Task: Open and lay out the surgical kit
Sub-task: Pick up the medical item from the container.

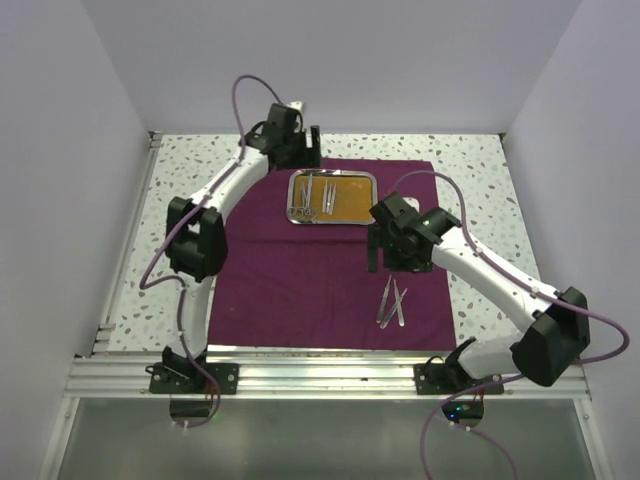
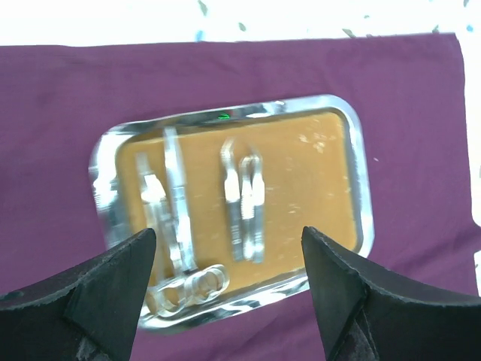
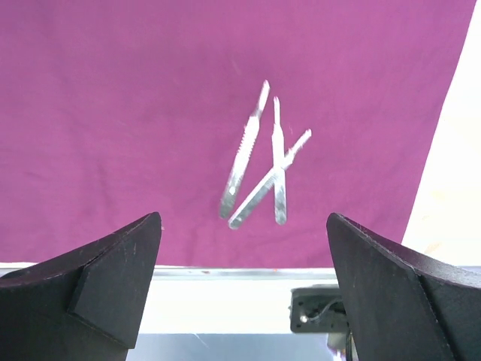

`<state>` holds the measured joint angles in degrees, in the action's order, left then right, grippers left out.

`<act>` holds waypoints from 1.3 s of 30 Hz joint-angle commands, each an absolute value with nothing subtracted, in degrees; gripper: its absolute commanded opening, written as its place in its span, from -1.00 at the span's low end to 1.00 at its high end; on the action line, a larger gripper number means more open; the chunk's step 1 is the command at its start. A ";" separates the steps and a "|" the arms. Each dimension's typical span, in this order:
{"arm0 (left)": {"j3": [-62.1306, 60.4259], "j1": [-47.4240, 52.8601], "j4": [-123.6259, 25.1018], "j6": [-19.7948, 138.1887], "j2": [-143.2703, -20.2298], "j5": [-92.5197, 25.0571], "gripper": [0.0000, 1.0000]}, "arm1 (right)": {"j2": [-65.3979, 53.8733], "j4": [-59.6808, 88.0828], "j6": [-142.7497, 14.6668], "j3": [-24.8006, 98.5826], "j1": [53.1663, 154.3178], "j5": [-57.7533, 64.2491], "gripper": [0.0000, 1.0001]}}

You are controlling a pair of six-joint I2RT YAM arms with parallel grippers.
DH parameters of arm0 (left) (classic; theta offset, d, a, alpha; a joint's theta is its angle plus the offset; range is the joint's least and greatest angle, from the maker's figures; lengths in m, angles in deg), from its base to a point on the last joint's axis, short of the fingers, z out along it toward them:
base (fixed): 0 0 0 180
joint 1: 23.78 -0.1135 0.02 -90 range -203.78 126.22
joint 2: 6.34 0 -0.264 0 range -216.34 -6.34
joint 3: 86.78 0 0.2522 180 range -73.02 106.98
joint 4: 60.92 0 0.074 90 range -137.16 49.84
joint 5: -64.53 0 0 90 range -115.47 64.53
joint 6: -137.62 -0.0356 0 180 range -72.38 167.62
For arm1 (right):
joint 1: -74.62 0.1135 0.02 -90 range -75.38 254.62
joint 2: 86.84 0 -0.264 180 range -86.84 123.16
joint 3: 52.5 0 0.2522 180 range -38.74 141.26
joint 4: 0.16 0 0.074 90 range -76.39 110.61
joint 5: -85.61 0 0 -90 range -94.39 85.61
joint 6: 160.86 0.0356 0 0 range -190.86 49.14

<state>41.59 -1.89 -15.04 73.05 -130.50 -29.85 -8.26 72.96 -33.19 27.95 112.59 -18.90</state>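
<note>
Though partly crossed, instruments inside cloth

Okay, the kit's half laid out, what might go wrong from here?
1. Two of the three instruments on the cloth lie crossed; placing another nearby may knock them.
2. They lie close to the cloth's near edge, so a nudge might push them off.
3. In the tray, the remaining tools lie close together; the open left gripper may catch two at once.

arms white | joints black | cables purple | tool fingers black, wedge-shaped | bases black
</note>
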 commanded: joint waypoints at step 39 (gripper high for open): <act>52.05 3.82 -18.33 72.40 -153.38 -30.92 -0.37 | -0.10 77.33 -46.24 38.60 110.39 -22.41 0.86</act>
